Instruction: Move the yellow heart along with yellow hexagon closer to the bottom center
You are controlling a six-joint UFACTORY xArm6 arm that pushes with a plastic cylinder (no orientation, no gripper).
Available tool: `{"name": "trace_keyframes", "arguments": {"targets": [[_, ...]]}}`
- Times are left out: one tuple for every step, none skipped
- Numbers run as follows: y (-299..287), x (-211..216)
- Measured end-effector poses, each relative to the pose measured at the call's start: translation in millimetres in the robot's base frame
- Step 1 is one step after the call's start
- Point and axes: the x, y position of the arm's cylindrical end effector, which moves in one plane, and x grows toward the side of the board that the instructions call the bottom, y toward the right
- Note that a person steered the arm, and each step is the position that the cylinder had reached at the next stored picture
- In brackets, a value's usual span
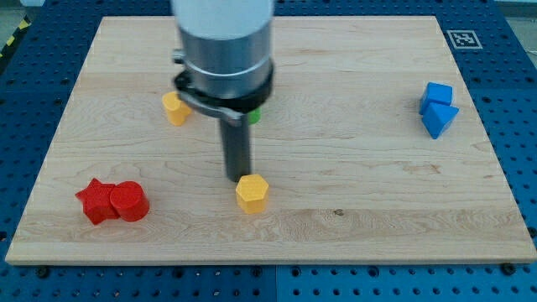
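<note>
Blocks on our wooden board, listed by position, with our arm noted first.

Arm: we carry no pincer, so nothing is held or clamped; we end in a dark rod. My tip stands on the board left of centre, in the lower half, just above the yellow hexagon and at its upper-left side. Whether tip and block touch we cannot tell, though they look to be in contact or very nearly so.

Yellow hexagon: left of centre, nearer the board's bottom edge than its top edge, with bare wood between it and that bottom edge.

Yellow heart: in the upper left part of the board, just beside our arm's grey housing, well apart from the hexagon. Its heart outline is only partly readable from this angle.

Green block: a small sliver showing at the right side of the housing, mostly hidden by our arm; shape not made out.

Red pair: a red star and a red cylinder, touching side by side, near the bottom-left corner.

Blue pair: a blue cube and, touching it just below, a second blue block with a pointed lower end, both near the right edge, in the upper half.
</note>
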Motion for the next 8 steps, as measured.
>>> {"name": "trace_keyframes", "arguments": {"targets": [[-49,-21],[-97,-83],[-149,-141],[-151,-149],[-131,-145],[-93,-131],[-63,-115],[-39,-101]]}}
